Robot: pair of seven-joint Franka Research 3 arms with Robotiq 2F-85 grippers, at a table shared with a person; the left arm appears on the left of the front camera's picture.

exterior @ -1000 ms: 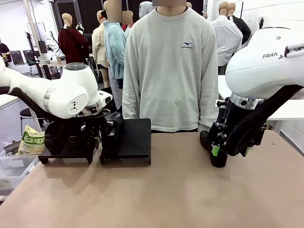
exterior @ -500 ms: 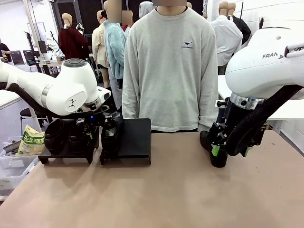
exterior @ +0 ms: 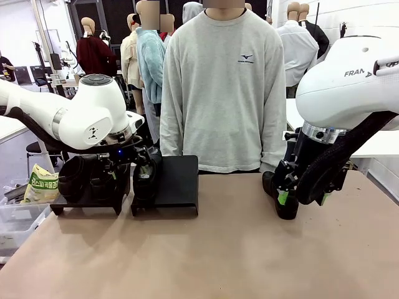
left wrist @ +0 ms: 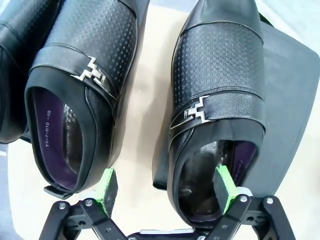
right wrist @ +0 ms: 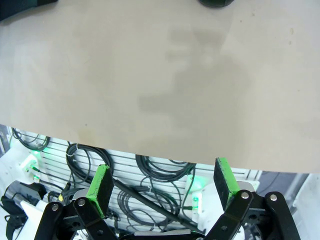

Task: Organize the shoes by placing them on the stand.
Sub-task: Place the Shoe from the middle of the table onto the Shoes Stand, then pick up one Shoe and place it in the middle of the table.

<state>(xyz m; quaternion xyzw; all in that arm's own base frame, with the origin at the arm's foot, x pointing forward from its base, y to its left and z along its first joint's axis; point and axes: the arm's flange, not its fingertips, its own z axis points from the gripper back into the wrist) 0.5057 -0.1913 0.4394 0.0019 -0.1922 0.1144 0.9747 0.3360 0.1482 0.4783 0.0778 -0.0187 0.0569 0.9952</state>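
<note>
**Loafers on the stands, both pincers spread**

The shoes are black slip-ons with a perforated, slightly glossy upper, a smooth strap across the instep and a stepped silver buckle. In the left wrist view one shoe [left wrist: 82, 95] lies on the left and another shoe [left wrist: 215, 100] on the right, on a matte black stand [left wrist: 290, 100] with a rounded edge. The linings are purple; the left shoe's insole carries small white print that seems to read "FS-7-010 -40".

From the front, two low black stands sit at the table's far left: the left stand [exterior: 84, 202] holds dark shoes, the right stand [exterior: 177, 184] one shoe at its left edge. A further shoe [exterior: 277, 193] stands on the brown table [exterior: 218, 249] at the right, beside the right arm.

The left gripper [left wrist: 167, 187] is released, its green pads wide apart, one pad inside the right shoe's opening. The right gripper [right wrist: 162, 187] is also spread wide, holding nothing, over the table's edge.

The person's grey sweatshirt [exterior: 224, 87] bears a small chest logo.
</note>
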